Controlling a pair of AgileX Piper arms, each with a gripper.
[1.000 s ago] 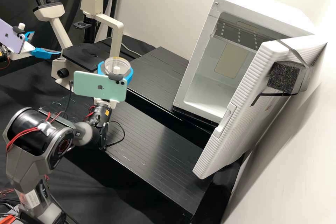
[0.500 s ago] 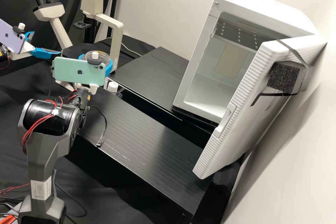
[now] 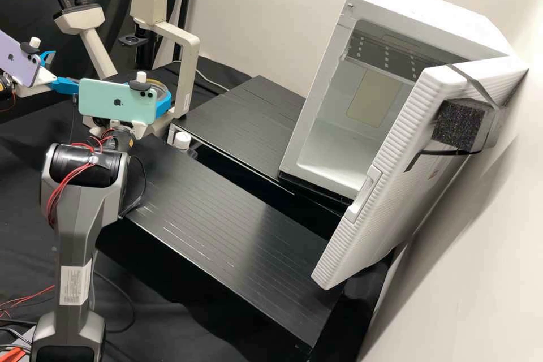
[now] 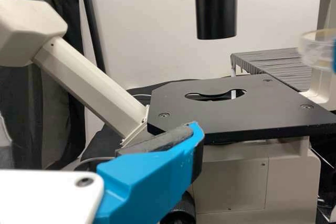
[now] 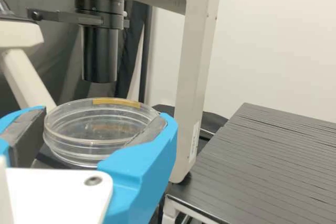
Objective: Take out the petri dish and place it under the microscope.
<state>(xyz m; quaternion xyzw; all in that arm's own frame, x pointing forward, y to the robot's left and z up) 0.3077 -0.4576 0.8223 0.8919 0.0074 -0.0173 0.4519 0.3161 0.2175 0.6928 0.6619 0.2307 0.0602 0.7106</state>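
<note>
Microscope (image 3: 188, 65) stage and petri dish (image 5: 94, 135): right gripper (image 5: 102, 120) is holding the dish near-level.

The black stage (image 4: 262, 103) is sitting below the lens tube (image 4: 216, 11); the left gripper (image 3: 66, 69) is hovering near the stage's eyepiece-side edge, its fingers standing wide. The right gripper is clasping the dish by its sides, raised near the stage's edge beside the microscope's upright. Approaching too low would risk striking that edge; too high, the lens tube. Uneven finger release would risk tilting the dish.
</note>
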